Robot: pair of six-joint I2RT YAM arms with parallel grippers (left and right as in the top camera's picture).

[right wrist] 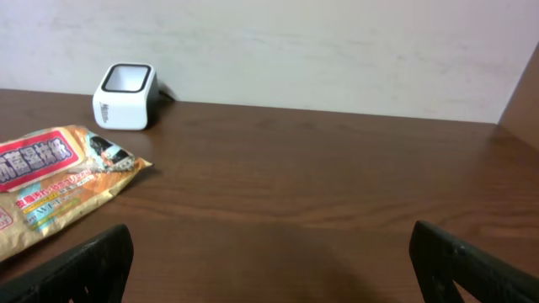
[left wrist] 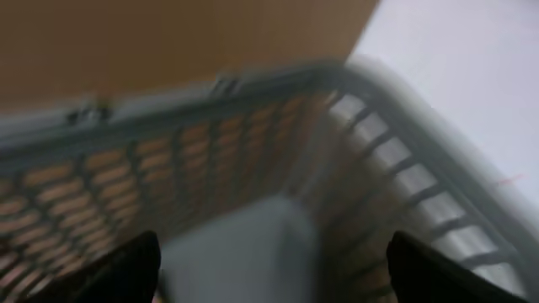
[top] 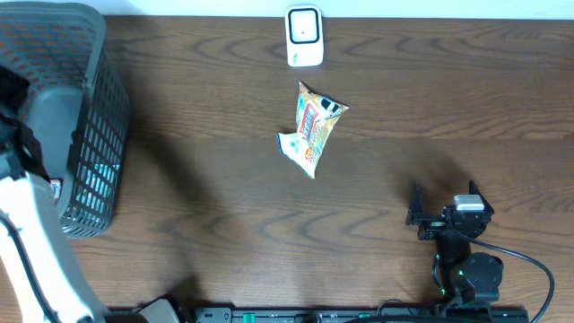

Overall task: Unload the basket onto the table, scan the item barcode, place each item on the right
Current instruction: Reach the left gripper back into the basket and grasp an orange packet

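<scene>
The snack packet (top: 312, 130) lies flat on the desk (top: 206, 215), just in front of the barcode scanner (top: 304, 36) and apart from it. It is judged light, soft and crinkly, with slick film, and the contents may crush under pressure. Take hold at a crimped end seal, where the film is stiffest. The right tool (top: 445, 199) sits well in front and right of the scanner, jaws wide apart and empty. The left tool (left wrist: 274, 273) hangs over the mesh basket (top: 90, 135), far left of the scanner, fingers spread, holding nothing.
</scene>
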